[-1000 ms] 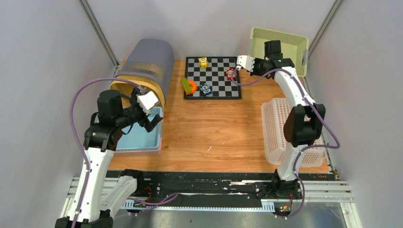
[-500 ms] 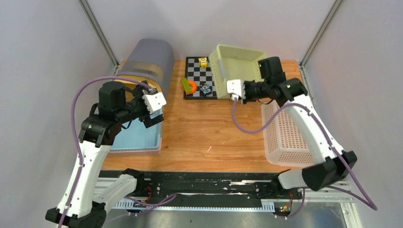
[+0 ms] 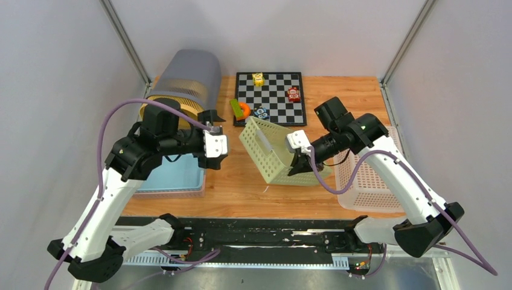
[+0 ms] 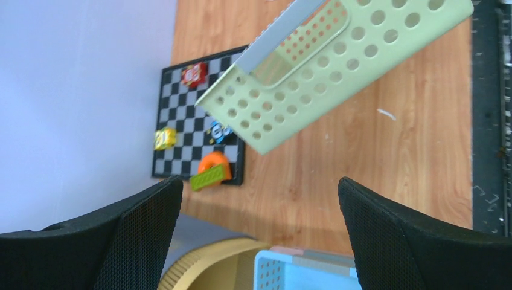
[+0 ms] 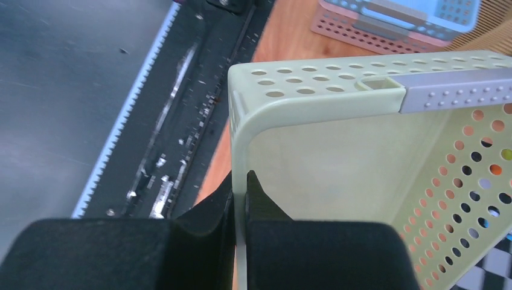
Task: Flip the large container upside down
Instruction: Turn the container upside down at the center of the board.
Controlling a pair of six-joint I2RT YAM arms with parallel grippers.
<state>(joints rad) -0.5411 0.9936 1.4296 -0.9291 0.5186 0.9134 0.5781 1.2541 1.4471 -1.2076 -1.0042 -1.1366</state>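
Wooden table (image 3: 241,181) boards fill the middle of the walled cell, and above them hangs the pale green perforated container (image 3: 268,151), tipped steeply on its side with its open mouth turned toward the right arm. The right gripper (image 3: 300,164) is clamped tight on the container's rim, one finger inside the wall and one outside, as the right wrist view shows at close range. Whether the lowest edge touches the wood cannot be told. The left gripper (image 3: 218,138) hovers just left of the container, apart from it, its fingers (image 4: 145,223) spread wide on nothing. A checkerboard (image 3: 272,99) with small toys lies behind, a white basket (image 3: 368,187) at the right edge, a blue bin (image 3: 175,175) at the left
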